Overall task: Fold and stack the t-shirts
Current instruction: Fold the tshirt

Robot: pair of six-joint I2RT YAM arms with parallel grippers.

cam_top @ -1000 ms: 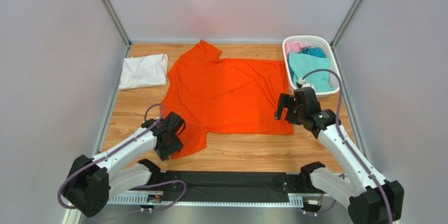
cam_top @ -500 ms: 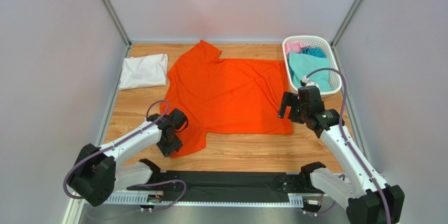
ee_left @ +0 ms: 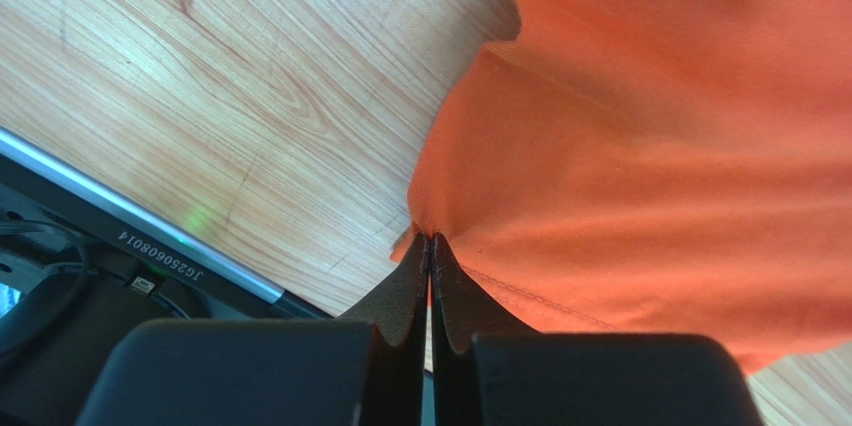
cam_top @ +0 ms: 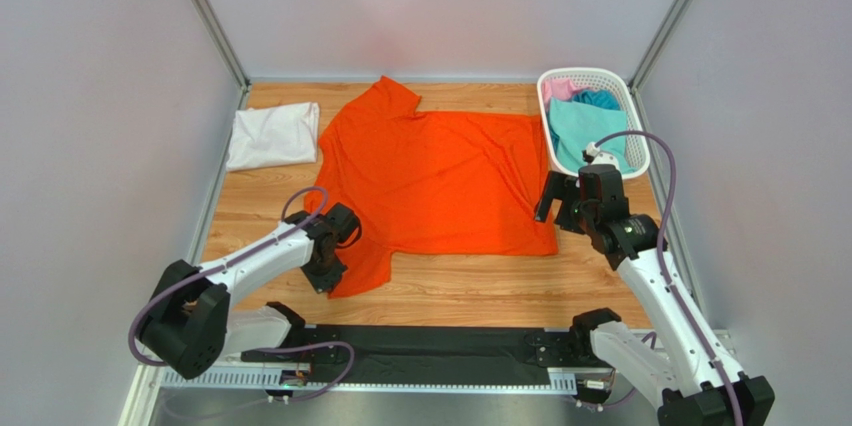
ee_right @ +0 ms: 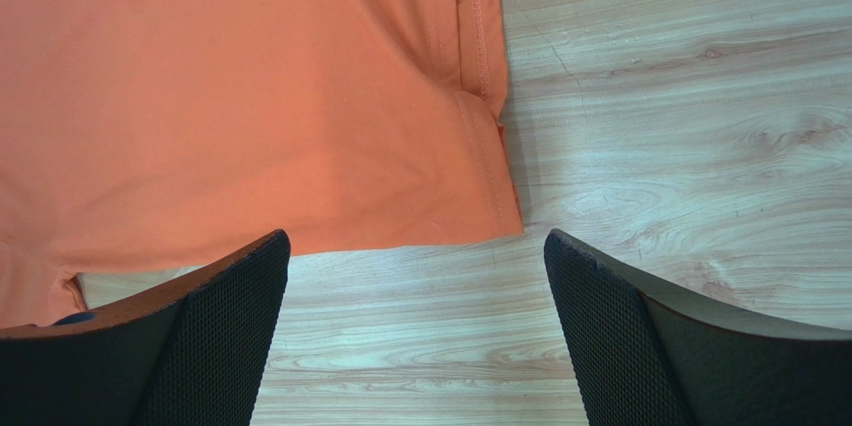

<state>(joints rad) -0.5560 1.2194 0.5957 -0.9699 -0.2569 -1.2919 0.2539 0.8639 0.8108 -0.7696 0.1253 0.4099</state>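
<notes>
The bright orange t-shirt [cam_top: 430,181] lies spread flat on the wooden table. My left gripper [cam_top: 325,271] is at its near left sleeve. In the left wrist view the left gripper [ee_left: 430,238] is shut on the orange t-shirt [ee_left: 650,146], pinching a fold at the sleeve's edge. My right gripper [cam_top: 548,196] hangs open over the shirt's near right corner. In the right wrist view the right gripper [ee_right: 415,246] has wide jaws with only bare wood between them, and the orange hem corner [ee_right: 490,196] lies just beyond. A folded white t-shirt [cam_top: 272,136] rests at the far left.
A white lattice basket [cam_top: 590,73] at the far right holds a teal shirt [cam_top: 585,126], a pink one [cam_top: 560,89] and a blue one [cam_top: 603,99]. A black strip [cam_top: 430,341] runs along the near edge between the arm bases. Grey walls enclose the table.
My left gripper has closed on the orange sleeve edge after sliding slightly forward. My right gripper has drifted a little right and away, still open.
</notes>
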